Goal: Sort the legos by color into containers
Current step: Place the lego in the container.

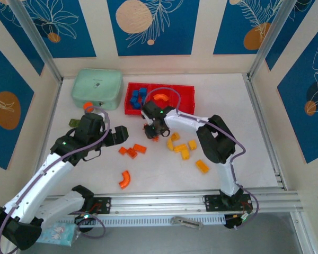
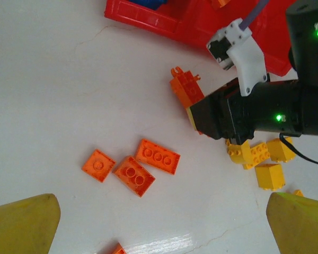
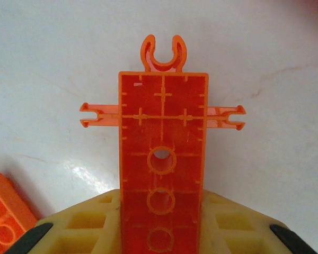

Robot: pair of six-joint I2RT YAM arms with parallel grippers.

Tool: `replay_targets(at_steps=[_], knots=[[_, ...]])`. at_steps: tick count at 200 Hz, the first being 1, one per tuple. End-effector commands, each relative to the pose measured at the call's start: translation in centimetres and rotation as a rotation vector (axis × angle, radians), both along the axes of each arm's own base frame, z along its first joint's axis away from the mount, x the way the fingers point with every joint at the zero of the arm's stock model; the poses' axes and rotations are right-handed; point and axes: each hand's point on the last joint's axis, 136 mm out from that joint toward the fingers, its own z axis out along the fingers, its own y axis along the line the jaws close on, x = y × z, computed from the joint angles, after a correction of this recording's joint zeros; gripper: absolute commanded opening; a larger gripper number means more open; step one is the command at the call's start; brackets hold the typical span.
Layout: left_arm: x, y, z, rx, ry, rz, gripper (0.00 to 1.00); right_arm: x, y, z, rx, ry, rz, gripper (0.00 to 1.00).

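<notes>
Right wrist: orange clip brick (image 3: 162, 137) runs off the view's bottom — lower end unseen. Left wrist: red tray (image 2: 164, 24), toward the table's back edge, cropped at top; small orange brick (image 2: 117, 248) cropped at bottom.

Overhead view wide; wrist views close, downward, sharing orange lego (image 3: 143, 159).

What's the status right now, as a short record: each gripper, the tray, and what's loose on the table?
left gripper: open, aimed at loose orange bricks
right gripper: shut on an orange brick, just in front of the tray
tray: blue bricks in left compartment, curved orange piece in middle
loose on table: yellow bricks, orange bricks, one orange arch
</notes>
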Motion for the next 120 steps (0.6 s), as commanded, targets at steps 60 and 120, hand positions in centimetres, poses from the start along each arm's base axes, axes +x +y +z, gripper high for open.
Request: replay_targets(at_steps=[60,120], knots=[[0.9,-0.3,1.3,-0.010,-0.038,-0.021,0.99,5.6,-3.1,10.6,0.206,-0.132,-0.219,0.25],[2.3,-0.5,1.2,0.003,-0.047,-0.007,0.99,13.7,-4.9,8.1,0.105,-0.182,-0.343,0.37]])
